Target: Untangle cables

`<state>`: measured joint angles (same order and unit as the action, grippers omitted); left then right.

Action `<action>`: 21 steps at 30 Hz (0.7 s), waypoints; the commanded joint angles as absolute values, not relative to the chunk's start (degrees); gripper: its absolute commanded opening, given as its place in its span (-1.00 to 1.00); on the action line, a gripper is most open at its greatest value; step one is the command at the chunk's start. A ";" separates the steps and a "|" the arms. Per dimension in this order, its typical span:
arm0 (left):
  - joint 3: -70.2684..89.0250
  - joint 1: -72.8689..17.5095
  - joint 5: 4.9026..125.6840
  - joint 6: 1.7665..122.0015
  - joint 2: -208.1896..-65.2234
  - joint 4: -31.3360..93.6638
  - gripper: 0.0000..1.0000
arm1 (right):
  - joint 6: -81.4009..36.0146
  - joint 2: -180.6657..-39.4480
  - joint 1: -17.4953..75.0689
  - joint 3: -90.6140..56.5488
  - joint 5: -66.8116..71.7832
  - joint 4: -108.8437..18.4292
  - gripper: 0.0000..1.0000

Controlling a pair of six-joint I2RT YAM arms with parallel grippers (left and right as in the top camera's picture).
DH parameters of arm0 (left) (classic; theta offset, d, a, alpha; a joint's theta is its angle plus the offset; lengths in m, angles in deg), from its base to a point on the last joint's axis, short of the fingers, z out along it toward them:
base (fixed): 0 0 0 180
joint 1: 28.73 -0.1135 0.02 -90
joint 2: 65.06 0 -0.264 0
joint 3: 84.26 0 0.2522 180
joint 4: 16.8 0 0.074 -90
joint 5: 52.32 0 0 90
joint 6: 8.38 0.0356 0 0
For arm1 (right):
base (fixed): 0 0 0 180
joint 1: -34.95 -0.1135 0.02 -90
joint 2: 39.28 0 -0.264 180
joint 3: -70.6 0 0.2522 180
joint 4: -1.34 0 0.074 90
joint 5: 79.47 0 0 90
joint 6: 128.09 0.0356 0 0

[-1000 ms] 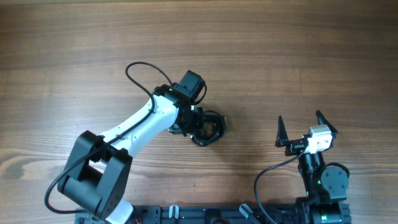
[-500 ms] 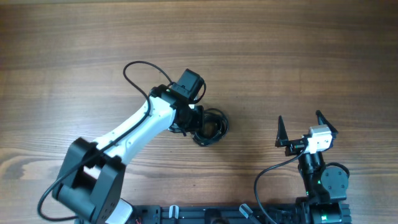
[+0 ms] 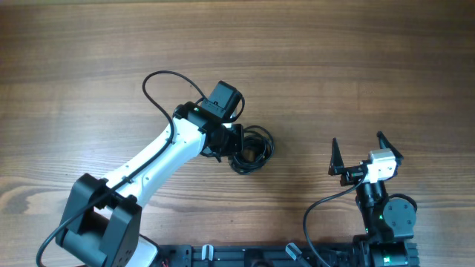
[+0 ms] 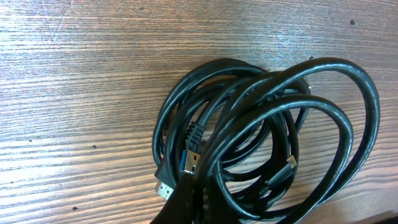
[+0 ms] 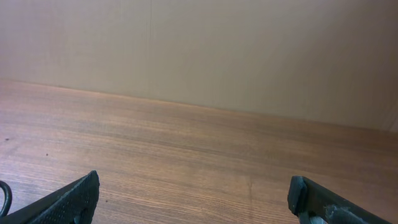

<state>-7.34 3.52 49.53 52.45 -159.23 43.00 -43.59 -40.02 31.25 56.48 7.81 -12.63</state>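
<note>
The cables [image 4: 267,118] are several thin black cords coiled into one tangled bundle [image 3: 254,148] on the wooden table, near its middle. Plug ends show at the bundle's left side: a blue-tongued plug [image 4: 189,160] and a silver one [image 4: 163,190]. My left gripper [image 4: 198,190] is shut, pinching a strand at the bundle's near edge. In the overhead view it [image 3: 236,145] sits at the bundle's left side. My right gripper [image 3: 358,141] stands wide open at the right, well apart from the bundle, with nothing between its fingers [image 5: 69,198].
The left arm's own thick black cable [image 3: 159,89] loops out to the upper left of the wrist. The right arm's base [image 3: 386,215] stands at the table's front edge. A pale wall [image 5: 199,43] rises beyond the table's far side.
The left arm's lower part has swung left while its gripper stays shut at the bundle. The cable loops have shifted slightly and spread a little to the right. The right arm has not moved.
</note>
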 commanded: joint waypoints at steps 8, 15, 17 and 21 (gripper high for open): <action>-6.73 3.63 49.58 52.45 -157.81 42.96 -0.92 | -44.09 -39.56 31.27 56.48 7.76 -12.48 0.99; -6.73 3.63 47.00 50.94 -157.81 43.00 -0.92 | -44.07 -39.56 31.27 56.48 7.76 -12.48 0.99; -6.73 3.63 47.02 50.94 -157.83 43.00 -0.92 | -44.09 -39.56 31.27 56.48 7.74 -12.48 1.00; -6.73 3.63 47.02 50.94 -157.83 43.04 -0.92 | -44.07 -39.56 31.27 56.48 7.74 -12.48 1.00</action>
<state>-7.34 3.52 47.96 51.73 -159.23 43.04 -43.59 -40.02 31.25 56.48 7.81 -12.63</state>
